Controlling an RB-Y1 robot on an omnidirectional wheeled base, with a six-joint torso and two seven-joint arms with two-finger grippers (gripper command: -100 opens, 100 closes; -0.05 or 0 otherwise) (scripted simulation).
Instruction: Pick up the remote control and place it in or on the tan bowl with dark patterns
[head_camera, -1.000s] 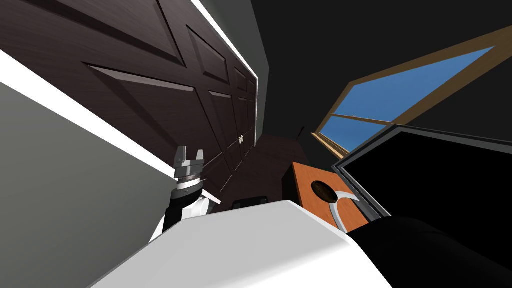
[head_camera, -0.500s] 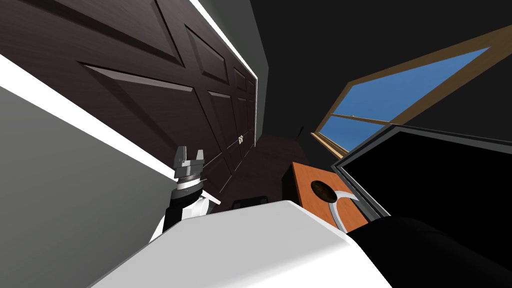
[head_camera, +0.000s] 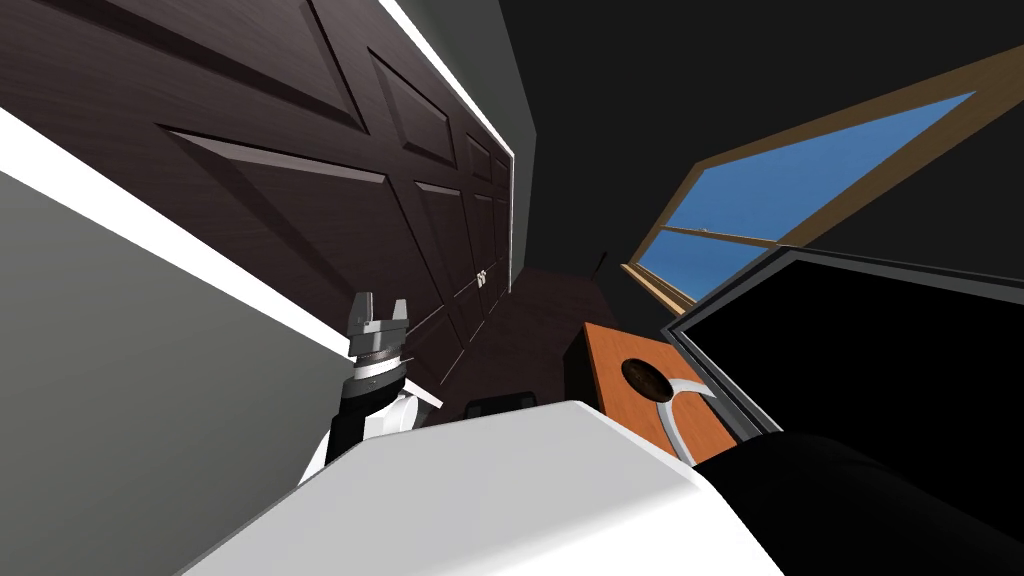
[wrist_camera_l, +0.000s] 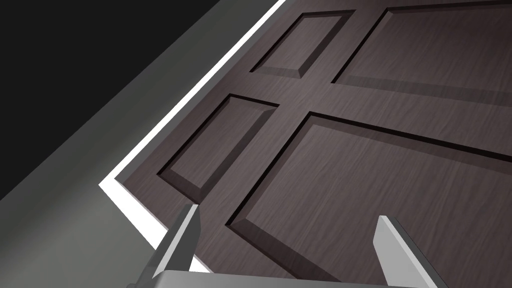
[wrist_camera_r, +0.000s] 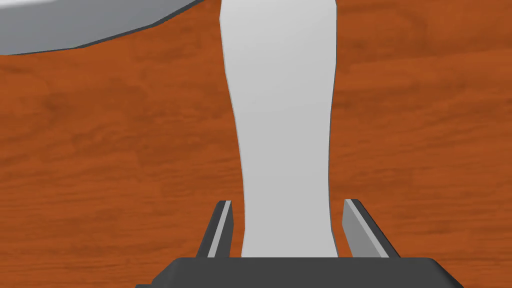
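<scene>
A long, light grey remote control (wrist_camera_r: 282, 125) runs between the fingers of my right gripper (wrist_camera_r: 286, 220), which stand open with a gap on each side of it. Orange-brown wood lies behind it. From the head camera the remote control (head_camera: 682, 425) is a curved grey strip on an orange wooden top (head_camera: 615, 350), partly hidden by my dark right arm. Just beyond it sits a round bowl (head_camera: 645, 380) with a tan rim and dark inside. My left gripper (head_camera: 378, 312) is raised beside a dark panelled door (head_camera: 300, 200), open and empty (wrist_camera_l: 287, 225).
A black screen with a grey frame (head_camera: 870, 350) stands at the right edge of the wooden top. A window (head_camera: 800, 190) lies behind it. The dark door and a grey wall (head_camera: 120, 380) close off my left side.
The head view has shifted by a few pixels. Both arms and the things on the wooden top hold their places.
</scene>
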